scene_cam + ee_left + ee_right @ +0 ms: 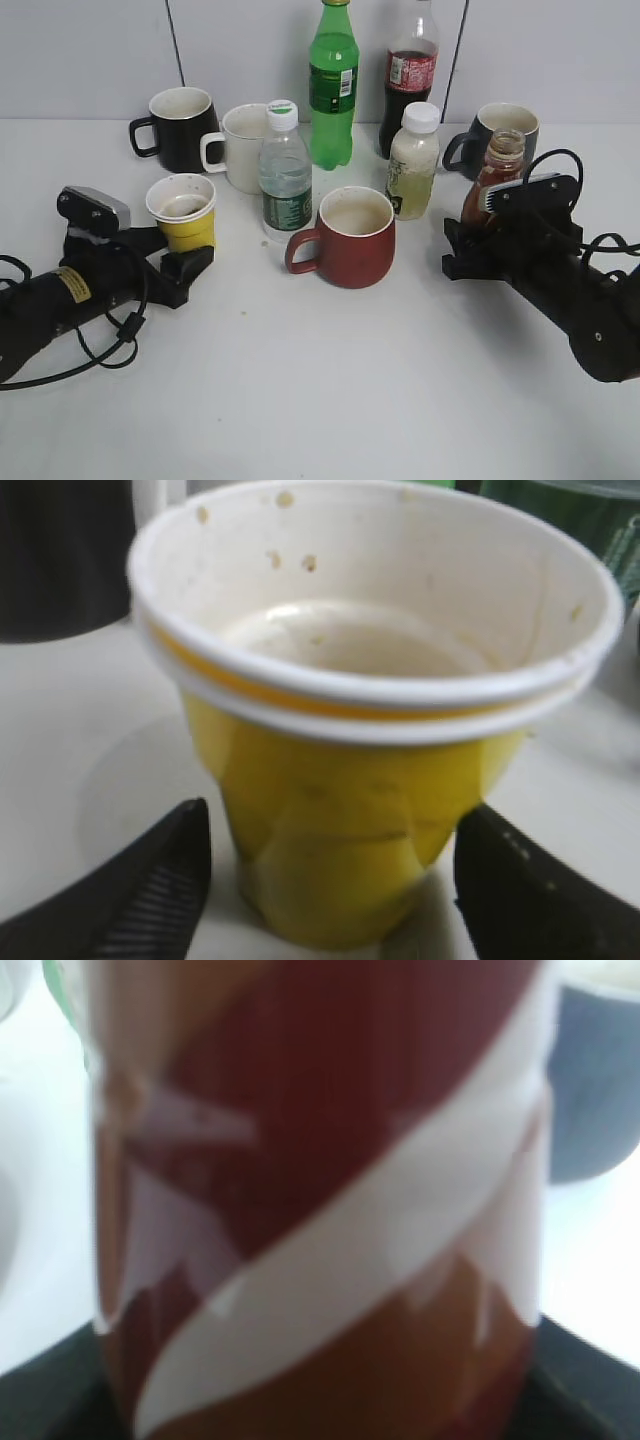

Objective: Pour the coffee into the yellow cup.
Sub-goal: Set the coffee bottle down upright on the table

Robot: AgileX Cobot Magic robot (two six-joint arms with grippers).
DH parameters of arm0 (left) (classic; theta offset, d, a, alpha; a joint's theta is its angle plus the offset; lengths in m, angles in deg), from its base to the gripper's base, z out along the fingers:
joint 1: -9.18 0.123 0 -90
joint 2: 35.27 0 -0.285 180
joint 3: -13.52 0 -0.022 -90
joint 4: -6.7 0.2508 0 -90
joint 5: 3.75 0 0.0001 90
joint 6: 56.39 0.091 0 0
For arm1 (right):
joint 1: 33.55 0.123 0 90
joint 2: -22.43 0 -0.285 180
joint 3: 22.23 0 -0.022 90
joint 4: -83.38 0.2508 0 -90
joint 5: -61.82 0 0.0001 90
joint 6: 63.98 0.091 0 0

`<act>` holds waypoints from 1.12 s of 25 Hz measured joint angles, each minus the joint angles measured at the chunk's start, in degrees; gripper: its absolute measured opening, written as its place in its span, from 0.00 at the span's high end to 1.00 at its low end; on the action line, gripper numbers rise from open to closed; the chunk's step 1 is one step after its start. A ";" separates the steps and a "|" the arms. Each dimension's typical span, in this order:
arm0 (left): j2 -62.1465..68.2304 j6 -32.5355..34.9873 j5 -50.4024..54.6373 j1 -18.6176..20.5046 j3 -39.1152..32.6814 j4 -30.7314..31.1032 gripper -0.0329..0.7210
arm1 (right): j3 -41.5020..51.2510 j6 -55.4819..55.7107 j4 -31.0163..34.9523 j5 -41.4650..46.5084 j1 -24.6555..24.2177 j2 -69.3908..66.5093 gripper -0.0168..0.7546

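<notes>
The brown glass coffee bottle with a red-and-white label (497,175) stands uncapped at the right of the white bench (330,400), holding dark brown liquid; a dark mug (495,135) sits just behind it. The right gripper (470,250) is set around the bottle's base, and the wrist view is filled by the label (320,1210), too close to tell whether the fingers press it. On the left stands the yellow paper cup with a white rim (183,212), its white inside spotted and showing no liquid (370,630). The left gripper (185,265) is spread wide, its black fingers (150,890) flanking the cup's foot without touching. A red ceramic mug (345,238) sits between them, looking empty.
</notes>
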 joint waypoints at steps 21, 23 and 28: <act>-6.80 0.04 -0.52 0.00 -9.02 -5.36 0.20 | 0.50 4.19 -2.17 -1.58 0.00 -3.15 0.19; -9.31 0.04 -0.45 0.00 -11.57 -5.47 0.20 | 2.13 4.88 -2.15 -1.58 0.00 -2.47 0.19; -18.41 0.04 -0.17 0.00 -16.55 -5.66 0.20 | 6.27 8.27 -2.31 1.76 0.00 1.40 0.19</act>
